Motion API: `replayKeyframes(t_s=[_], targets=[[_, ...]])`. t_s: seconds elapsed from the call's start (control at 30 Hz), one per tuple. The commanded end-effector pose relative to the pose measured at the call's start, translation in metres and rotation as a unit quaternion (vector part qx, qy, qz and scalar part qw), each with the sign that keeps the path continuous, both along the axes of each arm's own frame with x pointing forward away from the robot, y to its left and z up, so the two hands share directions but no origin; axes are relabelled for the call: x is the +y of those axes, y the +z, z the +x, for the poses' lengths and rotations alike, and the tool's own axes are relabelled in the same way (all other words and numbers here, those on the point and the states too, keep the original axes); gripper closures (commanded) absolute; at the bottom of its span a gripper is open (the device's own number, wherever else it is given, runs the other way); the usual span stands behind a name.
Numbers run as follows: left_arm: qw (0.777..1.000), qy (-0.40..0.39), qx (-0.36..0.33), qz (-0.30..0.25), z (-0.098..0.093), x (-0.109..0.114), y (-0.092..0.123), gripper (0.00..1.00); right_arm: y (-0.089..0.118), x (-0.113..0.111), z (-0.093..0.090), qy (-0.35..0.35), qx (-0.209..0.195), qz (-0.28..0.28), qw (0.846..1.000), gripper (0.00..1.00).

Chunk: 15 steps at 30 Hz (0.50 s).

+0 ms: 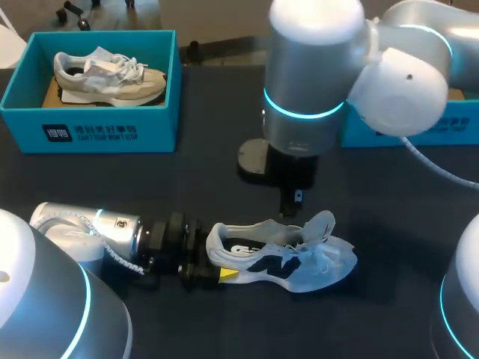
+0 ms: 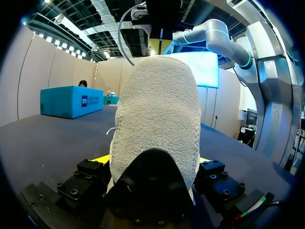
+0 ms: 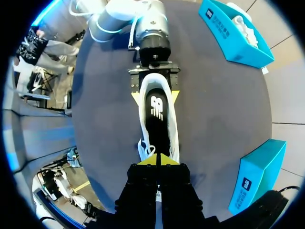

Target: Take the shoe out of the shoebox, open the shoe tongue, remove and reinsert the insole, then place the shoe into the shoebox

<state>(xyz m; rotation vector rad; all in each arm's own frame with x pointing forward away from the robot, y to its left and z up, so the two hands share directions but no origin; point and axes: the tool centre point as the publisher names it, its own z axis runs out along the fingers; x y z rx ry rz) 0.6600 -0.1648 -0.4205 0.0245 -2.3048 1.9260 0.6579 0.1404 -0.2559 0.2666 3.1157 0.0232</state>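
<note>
Head view first: a pale shoe (image 1: 284, 262) with a dark side mark lies on the dark surface (image 1: 112, 187) at about 6 o'clock. Its heel points to 9 o'clock and its toe to 3 o'clock. The left arm comes in low from 8 o'clock, and the left gripper (image 1: 217, 259) is at the heel. From where I stand one yellow tip shows against the near side of the heel. The left wrist view backs this up, with the heel filling the space between the two fingers and a yellow tip on either side of it, so that gripper is clamped on the shoe.

The right arm reaches in from 2 o'clock and hangs over the middle of the surface. The right gripper (image 1: 297, 198) points down at the shoe's 12 o'clock. In the right wrist view its yellow tips are pressed together, just over the laced end of the shoe's opening. Whether they pinch anything there I cannot tell. The same view looks straight down into the shoe, where the black insole (image 3: 157, 119) lies flat inside. In the head view a pale flap, the tongue (image 1: 323, 223) by its look, stands up near the laces.

A teal shoebox (image 1: 105, 131) sits at 10 o'clock, well apart from the shoe, with a second pale shoe (image 1: 108, 75) lying inside it. Another teal box (image 1: 456, 123) stands at 2 o'clock, partly behind the right arm.
</note>
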Motion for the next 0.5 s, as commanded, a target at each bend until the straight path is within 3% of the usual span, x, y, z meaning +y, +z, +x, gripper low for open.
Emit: replayKeyframes(t_s=[0.03,0.27,0.5], targets=[[1.000,0.000,0.000,0.001,0.000,0.000,-0.002,1.00,-0.014,0.025,0.002,0.009,-0.008,-0.041,0.999,1.00],[1.000,0.000,0.000,0.001,0.000,0.000,-0.002,1.00,-0.044,0.040,-0.002,0.029,-0.043,-0.044,0.998,1.00],[1.000,0.000,0.000,0.001,0.000,0.000,-0.002,1.00,-0.063,0.038,0.008,0.049,-0.049,-0.031,0.997,1.00]])
